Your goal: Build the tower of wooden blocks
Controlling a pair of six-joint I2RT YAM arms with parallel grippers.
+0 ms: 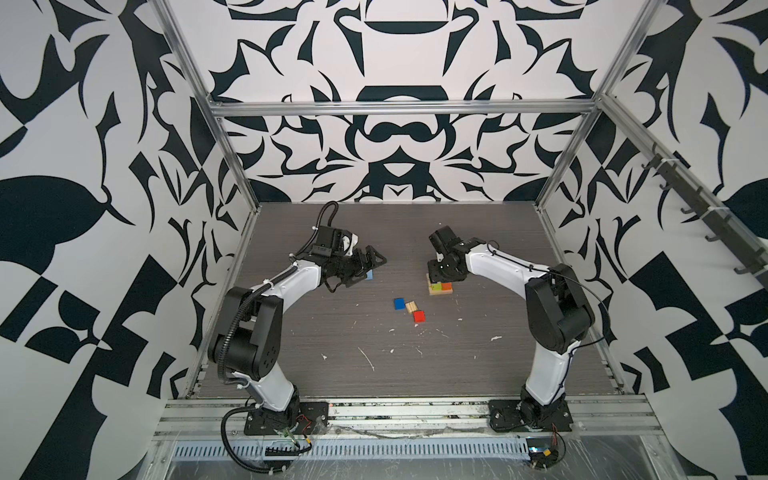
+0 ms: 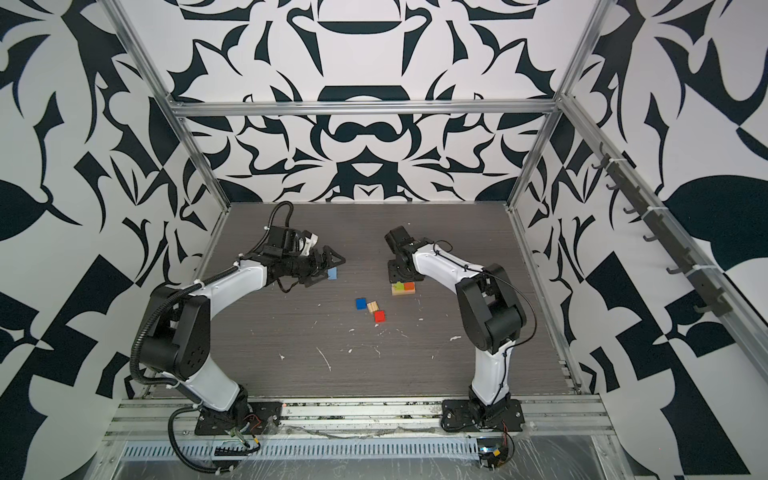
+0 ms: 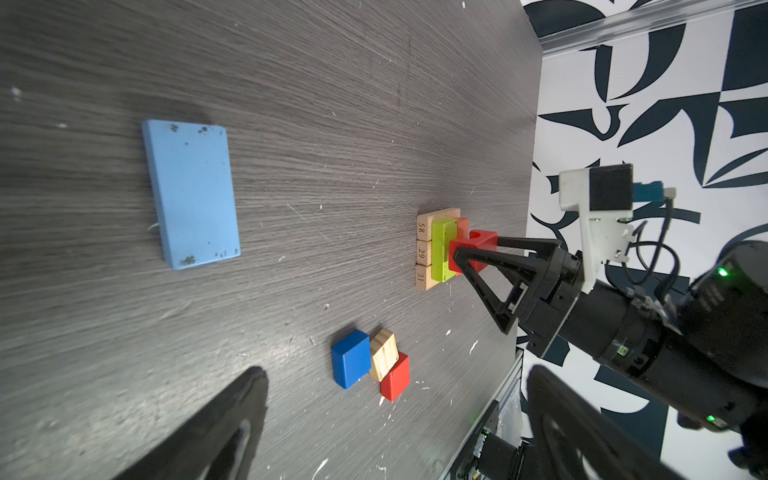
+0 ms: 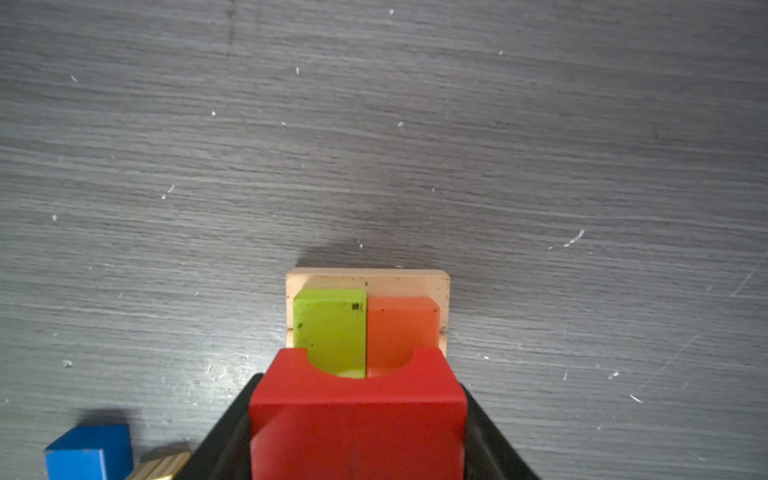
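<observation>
Right hand (image 3: 473, 249) gripped red block (image 4: 357, 419), held it over green block (image 4: 330, 328) and orange block (image 4: 401, 328); left hand (image 1: 372, 269) stood wide open, empty, by blue plank (image 3: 191, 195).

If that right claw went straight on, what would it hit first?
The right gripper would probably press its held red block onto the lime green block and orange block just beneath.

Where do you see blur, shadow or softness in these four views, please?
Both top views: even light, the stack tiny. Left wrist view: near fingers blurred and dark, light blue plank crisp. Right wrist view: held red block slightly soft, faint shadow on the table beyond the stack.
</observation>
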